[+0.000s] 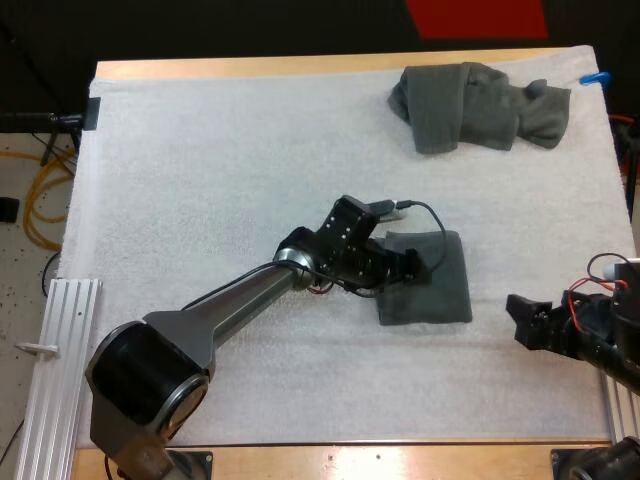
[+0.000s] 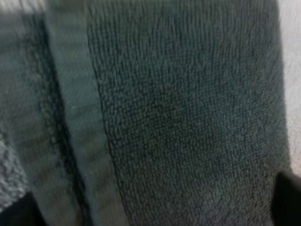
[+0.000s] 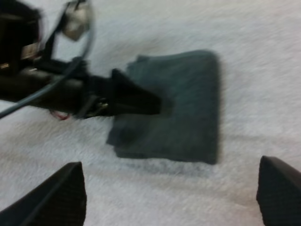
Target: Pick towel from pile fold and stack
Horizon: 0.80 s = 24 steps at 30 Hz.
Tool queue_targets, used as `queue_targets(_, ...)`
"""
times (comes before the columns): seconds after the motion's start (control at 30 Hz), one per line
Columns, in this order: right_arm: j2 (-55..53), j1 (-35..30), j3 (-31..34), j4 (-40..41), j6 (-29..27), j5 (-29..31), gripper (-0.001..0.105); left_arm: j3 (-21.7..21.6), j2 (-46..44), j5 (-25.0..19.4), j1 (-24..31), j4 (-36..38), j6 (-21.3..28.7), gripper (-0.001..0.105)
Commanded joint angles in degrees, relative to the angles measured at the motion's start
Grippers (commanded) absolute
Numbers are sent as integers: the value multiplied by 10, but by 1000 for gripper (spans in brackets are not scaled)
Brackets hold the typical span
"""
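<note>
Black left tool (image 1: 415, 268) sits down on the folded grey-green towel (image 1: 445, 300), fingers spread, nothing clamped. The towel lies flat on the white mat (image 1: 200, 180), right of centre; the left arm covers its left edge. Right tool (image 1: 522, 318) is released, near the towel's right side, not touching. Crumpled towel (image 1: 480, 105) lies far right, wooden bench (image 1: 300, 68) beyond.

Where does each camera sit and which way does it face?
High view: above the table, looking almost straight down; left gripper at the folded towel, right gripper beside it.
Left wrist view: on the left arm, close over that towel; own fingertips.
Right wrist view: on the right arm, facing towel and left gripper; own fingers apart.
All three share the folded towel.
</note>
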Motion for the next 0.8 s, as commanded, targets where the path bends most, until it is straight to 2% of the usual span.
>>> queue_targets(0.0, -2, -2, -6, 1, -8, -12, 72, 2, 8, 7, -6, 6, -8, 70)
queue_targets(0.07, -2, -2, -6, 1, -8, -12, 72, 1, 8, 5, -6, 6, -8, 49)
queue_targets(0.1, -2, -2, -6, 1, -9, -12, 72, 1, 8, 5, -6, 6, -8, 45)
queue_targets(0.17, -2, -2, -6, 1, -17, -12, 72, 1, 8, 3, -6, 5, -4, 19)
queue_targets(0.2, -2, -2, -6, 1, -20, -12, 72, 1, 8, 3, -6, 5, -2, 13)
queue_targets(0.23, -2, -2, -6, 1, -22, -12, 72, 1, 8, 3, -6, 5, 11, 2)
queue_targets(0.33, -2, -2, -6, 1, -24, -16, 72, 1, -3, 3, -1, 18, 56, 0)
queue_targets(0.4, -2, -2, -6, 1, -35, -45, 72, 1, -15, -1, 7, 39, 90, 0)
queue_targets(0.6, 7, -2, -1, -13, -39, -136, 72, 1, -66, -46, 88, 169, 234, 0)
queue_targets(0.67, 10, -2, 8, -38, -33, -169, 72, 1, -83, -89, 130, 225, 295, 0)
queue_targets(0.7, 10, -2, 10, -42, -30, -173, 72, 1, -85, -100, 138, 239, 306, 0)
queue_targets(0.77, 16, -2, 20, -65, -20, -179, 72, 1, -99, -152, 188, 285, 362, 0)
